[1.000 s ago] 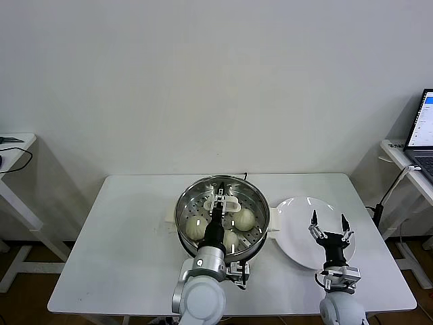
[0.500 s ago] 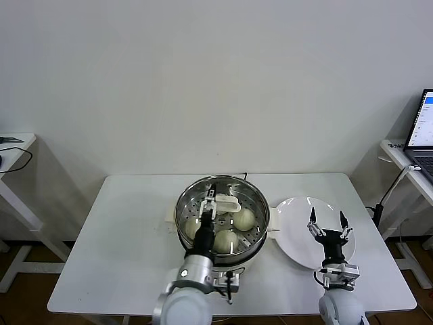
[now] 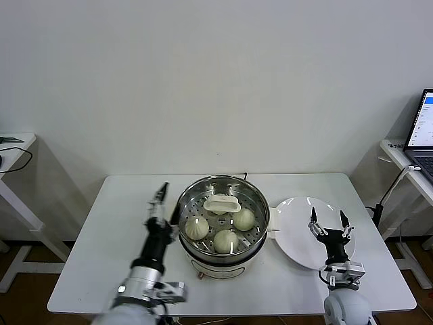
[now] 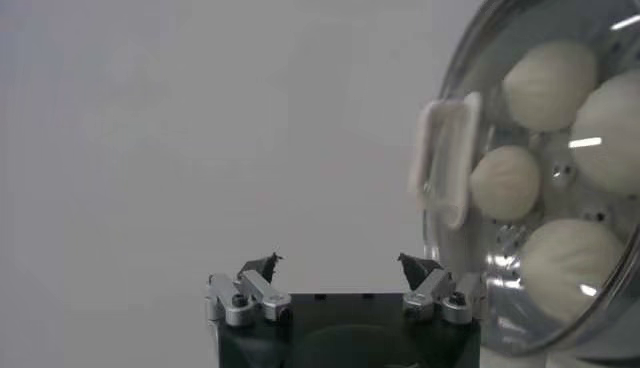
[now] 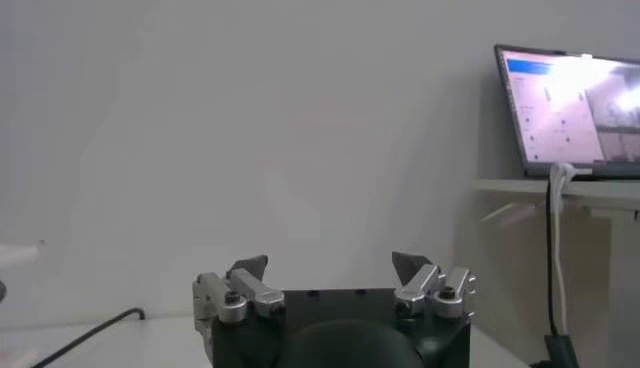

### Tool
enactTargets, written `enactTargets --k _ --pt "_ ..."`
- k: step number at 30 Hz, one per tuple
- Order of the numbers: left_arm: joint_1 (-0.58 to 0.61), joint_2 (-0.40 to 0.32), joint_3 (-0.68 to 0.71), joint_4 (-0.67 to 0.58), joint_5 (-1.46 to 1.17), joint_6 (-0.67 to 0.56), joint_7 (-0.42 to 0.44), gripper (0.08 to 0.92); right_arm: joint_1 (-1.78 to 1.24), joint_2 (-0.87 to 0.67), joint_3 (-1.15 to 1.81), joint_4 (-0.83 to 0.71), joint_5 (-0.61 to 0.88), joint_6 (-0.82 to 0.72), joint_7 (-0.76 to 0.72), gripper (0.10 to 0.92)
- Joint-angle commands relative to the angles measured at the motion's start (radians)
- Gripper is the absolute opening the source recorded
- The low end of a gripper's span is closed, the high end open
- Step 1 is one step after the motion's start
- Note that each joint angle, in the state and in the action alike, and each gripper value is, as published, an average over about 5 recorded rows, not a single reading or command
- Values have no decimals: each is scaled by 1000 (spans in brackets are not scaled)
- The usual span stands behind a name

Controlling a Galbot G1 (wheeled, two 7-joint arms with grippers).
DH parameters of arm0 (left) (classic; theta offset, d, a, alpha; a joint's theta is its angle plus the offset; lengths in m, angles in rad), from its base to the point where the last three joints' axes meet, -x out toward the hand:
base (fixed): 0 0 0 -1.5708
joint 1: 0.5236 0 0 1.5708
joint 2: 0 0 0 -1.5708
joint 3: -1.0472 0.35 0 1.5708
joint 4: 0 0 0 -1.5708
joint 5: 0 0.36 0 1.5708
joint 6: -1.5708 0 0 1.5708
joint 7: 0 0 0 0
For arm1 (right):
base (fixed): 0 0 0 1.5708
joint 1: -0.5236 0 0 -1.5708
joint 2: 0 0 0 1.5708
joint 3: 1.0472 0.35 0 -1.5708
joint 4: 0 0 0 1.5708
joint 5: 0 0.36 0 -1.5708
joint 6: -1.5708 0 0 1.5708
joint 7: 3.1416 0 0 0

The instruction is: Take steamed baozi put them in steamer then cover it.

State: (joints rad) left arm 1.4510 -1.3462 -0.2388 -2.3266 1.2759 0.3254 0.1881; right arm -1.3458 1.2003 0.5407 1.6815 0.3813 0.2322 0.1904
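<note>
Left gripper [image 3: 161,196] is seen spread and empty, just left of the steamer [image 3: 223,245]. Four steamed baozi [image 3: 197,227] are seen inside it. Right gripper [image 3: 328,225] is parked spread above the white plate [image 3: 295,203].

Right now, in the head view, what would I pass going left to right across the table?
Left gripper → steamer holding baozi → white plate → right gripper, hovering over the plate's near part.
</note>
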Motion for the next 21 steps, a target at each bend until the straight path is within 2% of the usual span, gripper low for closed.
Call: enactTargets --k 1,8,11,21 --pt "28 42 -499 139 -1252 -175 -227 823 -44 -39 7 89 138 -74 -39 823" --pt "-3 29 -569 356 -1299 -347 -80 823 -66 -44 5 107 130 -101 -25 823" --pt "4 25 -565 380 -1298 -369 -49 823 -69 -46 4 99 125 -98 -29 823" --pt "31 5 -553 374 -1278 -412 -37 823 -87 -39 11 100 124 -85 -61 823"
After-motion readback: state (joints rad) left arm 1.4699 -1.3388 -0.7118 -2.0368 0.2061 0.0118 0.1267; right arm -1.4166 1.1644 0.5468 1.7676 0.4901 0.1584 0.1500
